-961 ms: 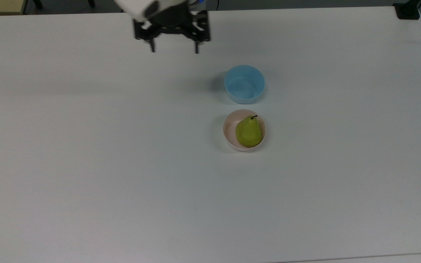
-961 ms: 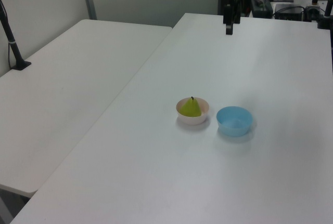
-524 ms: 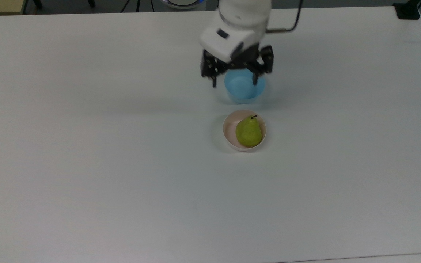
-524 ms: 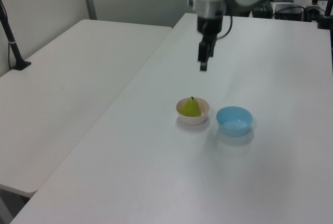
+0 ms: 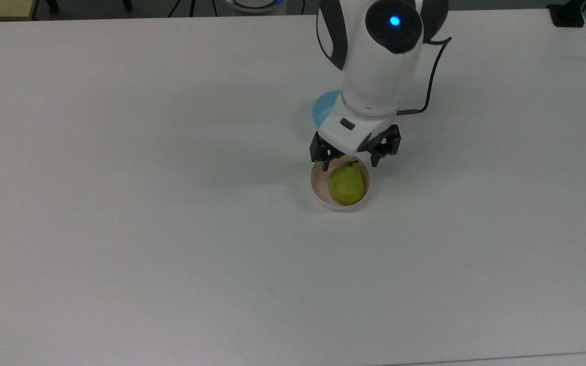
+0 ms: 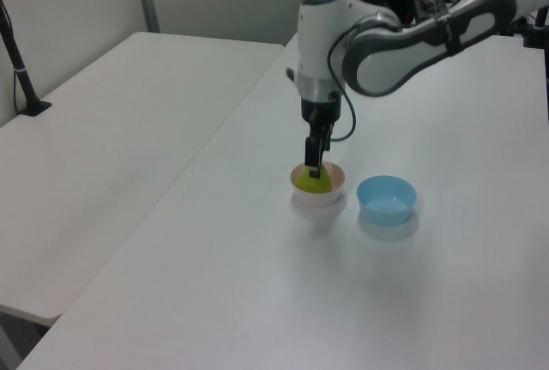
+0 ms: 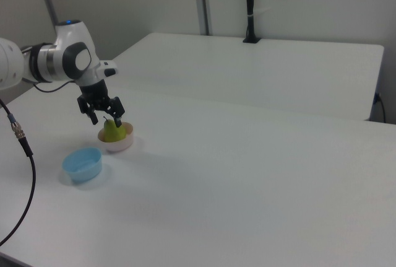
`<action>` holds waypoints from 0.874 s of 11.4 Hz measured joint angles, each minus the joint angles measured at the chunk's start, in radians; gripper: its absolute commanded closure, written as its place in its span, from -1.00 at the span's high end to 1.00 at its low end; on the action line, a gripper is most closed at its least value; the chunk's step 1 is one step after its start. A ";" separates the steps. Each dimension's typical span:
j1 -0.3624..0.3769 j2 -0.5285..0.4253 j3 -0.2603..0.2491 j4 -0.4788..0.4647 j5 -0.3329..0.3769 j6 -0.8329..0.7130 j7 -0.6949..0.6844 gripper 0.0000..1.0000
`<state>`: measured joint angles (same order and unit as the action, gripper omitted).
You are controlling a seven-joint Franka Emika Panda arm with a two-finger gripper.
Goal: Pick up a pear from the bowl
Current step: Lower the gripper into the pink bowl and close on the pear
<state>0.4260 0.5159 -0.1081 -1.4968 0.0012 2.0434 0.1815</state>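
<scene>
1. Since the frame a second ago, the arm has swung from the far edge of the table (image 5: 120,203), passed over the light blue bowl (image 5: 322,105), and now reaches down above the pale pink bowl (image 5: 317,184).
2. Neither bowl nor the pear (image 5: 346,184) has shifted over that time.
3. Taking the pale pink bowl as the landmark: the pear lies inside it, its broad end toward the top view's bottom and its dark stem pointing toward the top view's upper right.
4. Over this bowl's rim on the arm's side hangs the gripper (image 5: 349,163), with its fingers spread wide, one fingertip (image 5: 325,165) over the rim on the top view's left and the other just outside the rim on the top view's right.
5. Nothing is held between the fingers; the stem end of the pear sits in the gap between them as the top view shows it.
6. From the right view the gripper (image 7: 105,118) hangs just above the pear (image 7: 113,131), the fingers open to either side of its top; whether they touch it cannot be told.
7. Seen in the left view, the gripper (image 6: 314,166) overlaps the pear (image 6: 316,184) within the pale pink bowl (image 6: 331,196).
8. Just beside the pale pink bowl stands the light blue bowl (image 6: 387,199), apart from it and partly covered by the arm in the top view.
</scene>
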 measured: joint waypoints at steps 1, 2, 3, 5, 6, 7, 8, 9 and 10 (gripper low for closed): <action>0.007 0.020 0.000 0.001 -0.005 0.016 0.001 0.71; 0.010 0.037 0.000 0.002 -0.011 0.034 0.001 0.49; 0.010 0.049 0.000 0.002 -0.013 0.045 0.002 0.29; 0.010 0.060 -0.001 0.006 -0.040 0.051 0.009 -0.23; 0.010 0.063 -0.002 0.007 -0.048 0.051 0.014 -0.39; 0.010 0.064 -0.002 0.009 -0.051 0.051 0.017 -0.46; 0.010 0.065 -0.002 0.011 -0.051 0.051 0.019 -0.49; 0.010 0.065 -0.002 0.012 -0.051 0.051 0.020 -0.51; 0.010 0.065 -0.002 0.013 -0.051 0.051 0.022 -0.52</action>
<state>0.4363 0.5812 -0.1101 -1.4834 -0.0495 2.0946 0.2030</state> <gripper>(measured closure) 0.396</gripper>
